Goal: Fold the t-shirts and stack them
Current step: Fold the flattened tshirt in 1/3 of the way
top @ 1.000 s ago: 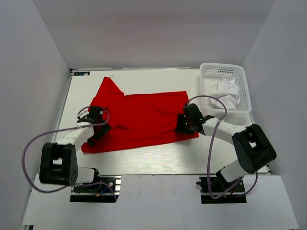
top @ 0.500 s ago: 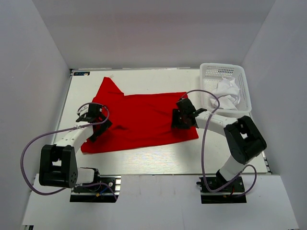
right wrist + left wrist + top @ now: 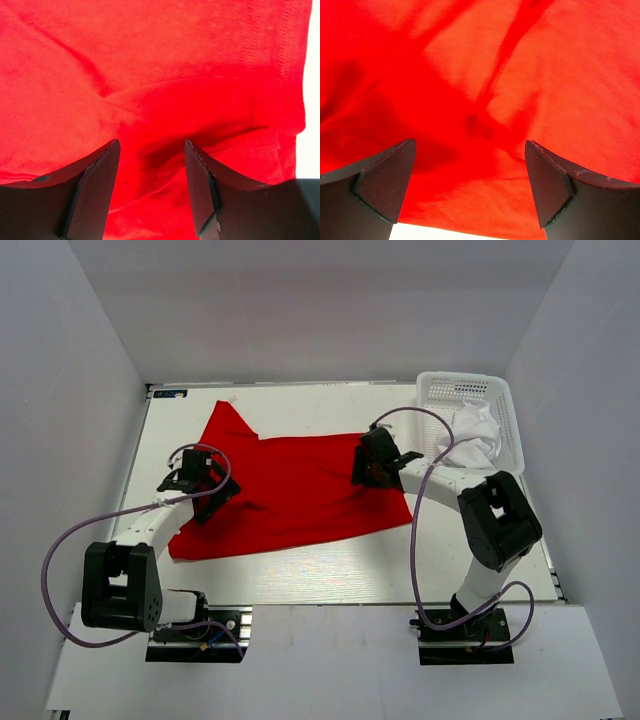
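- Left hand (image 3: 470, 150) is spread wide over the left side of the red t-shirt (image 3: 300, 490). Its wrist cam shows only creased red cloth between the fingers, with a thin strip of white table at the near edge. Nothing is pinched.
- Right hand (image 3: 151, 145) is open too, with a narrower gap. It sits over the shirt's right side, close to the hemmed edge, and a soft ridge of cloth bulges up between its fingers. It isn't gripping either, as far as I can see.
- How high either hand hangs above the cloth is hard to call from these views.
- Red shirt is laid out mostly flat across the middle of the table (image 3: 330, 570). One sleeve points to the far left, and there are a few wrinkles around the left hand.
- White t-shirt (image 3: 472, 432) is bunched up in the basket (image 3: 510, 420) at the far right, well apart from the red one.
- My read is that this is the very start of the first fold on the red shirt. Both hands are lining up for a grip on opposite sides, and no fold has been made yet. The white one hasn't been started, so most of the job is ahead.
- Next, I'd guess each hand needs to drop and close on cloth near its own edge. Then both lift together and carry the fold over evenly, or that big floppy shirt will skew.
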Robot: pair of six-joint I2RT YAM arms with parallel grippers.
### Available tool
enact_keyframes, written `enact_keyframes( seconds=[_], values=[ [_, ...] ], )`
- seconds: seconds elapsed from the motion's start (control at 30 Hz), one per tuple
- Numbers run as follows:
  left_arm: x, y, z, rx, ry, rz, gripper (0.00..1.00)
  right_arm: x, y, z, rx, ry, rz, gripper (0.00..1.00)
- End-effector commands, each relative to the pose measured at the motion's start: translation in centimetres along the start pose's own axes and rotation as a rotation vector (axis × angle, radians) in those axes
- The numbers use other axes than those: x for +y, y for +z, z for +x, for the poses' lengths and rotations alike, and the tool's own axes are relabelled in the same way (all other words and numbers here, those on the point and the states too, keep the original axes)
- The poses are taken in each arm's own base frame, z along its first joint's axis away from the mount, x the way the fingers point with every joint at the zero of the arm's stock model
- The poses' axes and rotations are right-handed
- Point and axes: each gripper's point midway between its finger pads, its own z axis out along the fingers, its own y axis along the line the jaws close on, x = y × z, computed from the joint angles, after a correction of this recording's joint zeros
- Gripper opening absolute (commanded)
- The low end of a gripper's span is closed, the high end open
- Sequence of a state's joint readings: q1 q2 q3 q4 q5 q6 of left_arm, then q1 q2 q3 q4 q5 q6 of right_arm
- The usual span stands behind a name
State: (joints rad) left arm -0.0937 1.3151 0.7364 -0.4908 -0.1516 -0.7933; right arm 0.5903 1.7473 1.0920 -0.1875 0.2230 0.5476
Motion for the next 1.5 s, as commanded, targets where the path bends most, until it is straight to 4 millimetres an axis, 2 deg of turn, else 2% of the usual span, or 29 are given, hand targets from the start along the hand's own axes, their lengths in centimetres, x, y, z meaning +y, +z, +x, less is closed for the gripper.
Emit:
enact_keyframes(
  seconds=[0.0, 0.1, 0.2, 0.3, 0.37, 0.47, 0.63, 0.73, 0.8, 0.83, 0.97, 1.1, 1.13, 1.17, 1.2, 1.23, 1.3, 1.4, 1.43, 1.47],
  values=[
    [-4.1, -0.9, 0.0, 0.027, 0.052, 0.197, 1.00, -1.3, -1.1, -0.3, -0.034, 0.027, 0.049, 0.60],
    [-5.1, -0.6, 1.3, 0.092, 0.066, 0.243, 1.00, -2.0, -1.3, 0.5, -0.026, 0.041, 0.066, 0.62],
    [-4.7, 0.2, 2.4, 0.137, 0.078, 0.209, 1.00, -2.7, -1.6, 1.3, -0.018, 0.037, 0.078, 0.62],
    [-4.7, 1.3, 3.2, 0.155, 0.078, 0.199, 1.00, -3.0, -1.8, 1.2, -0.028, 0.040, 0.083, 0.62],
    [-4.9, 1.8, 3.6, 0.165, 0.078, 0.197, 1.00, -2.9, -2.1, 0.9, -0.037, 0.039, 0.077, 0.62],
    [-6.5, 1.9, 3.1, 0.151, 0.066, 0.238, 1.00, -2.7, -2.4, 1.0, -0.037, 0.036, 0.067, 0.62],
    [-8.3, 1.2, 0.7, 0.067, 0.066, 0.269, 1.00, -3.1, -2.5, 1.5, -0.031, 0.046, 0.067, 0.62],
    [-9.7, 1.8, -0.3, 0.046, 0.064, 0.291, 1.00, -3.2, -2.5, 1.6, -0.030, 0.046, 0.066, 0.62],
    [-11.3, 2.1, -0.8, 0.055, 0.081, 0.315, 0.98, -3.3, -2.5, 1.8, -0.026, 0.046, 0.068, 0.62],
    [-12.6, 1.8, -1.7, 0.040, 0.090, 0.349, 0.96, -3.2, -2.6, 2.0, -0.023, 0.046, 0.063, 0.62],
    [-14.8, 2.4, -2.3, 0.027, 0.102, 0.380, 0.96, -3.5, -2.8, 2.3, -0.023, 0.050, 0.066, 0.62],
    [-17.6, 4.0, -3.6, 0.000, 0.131, 0.448, 0.96, -3.7, -3.4, 2.0, -0.047, 0.064, 0.067, 0.62],
    [-19.6, 3.4, -4.3, -0.010, 0.154, 0.494, 0.96, -3.9, -3.5, 1.9, -0.053, 0.064, 0.072, 0.62],
    [-19.7, 4.4, -3.9, 0.017, 0.171, 0.482, 0.96, -4.2, -3.6, 1.9, -0.055, 0.054, 0.086, 0.62],
    [-20.4, 4.2, -4.0, 0.015, 0.193, 0.488, 0.96, -4.1, -4.0, 1.5, -0.073, 0.057, 0.085, 0.62],
    [-20.9, 3.7, -5.2, -0.019, 0.213, 0.483, 0.96, -4.2, -4.2, 1.0, -0.085, 0.052, 0.089, 0.63],
    [-21.7, 2.8, -6.4, -0.076, 0.245, 0.488, 0.98, -4.7, -4.8, 0.0, -0.118, 0.038, 0.120, 0.65],
    [-21.5, 1.5, -9.5, -0.193, 0.278, 0.426, 1.00, -4.8, -5.4, -1.5, -0.154, 0.033, 0.147, 0.69],
    [-21.8, 0.6, -11.0, -0.246, 0.279, 0.410, 1.00, -4.2, -5.5, -2.8, -0.178, 0.036, 0.137, 0.70],
    [-21.4, 0.5, -11.3, -0.255, 0.294, 0.384, 1.00, -4.2, -5.4, -3.0, -0.178, 0.018, 0.141, 0.71]
  ],
)
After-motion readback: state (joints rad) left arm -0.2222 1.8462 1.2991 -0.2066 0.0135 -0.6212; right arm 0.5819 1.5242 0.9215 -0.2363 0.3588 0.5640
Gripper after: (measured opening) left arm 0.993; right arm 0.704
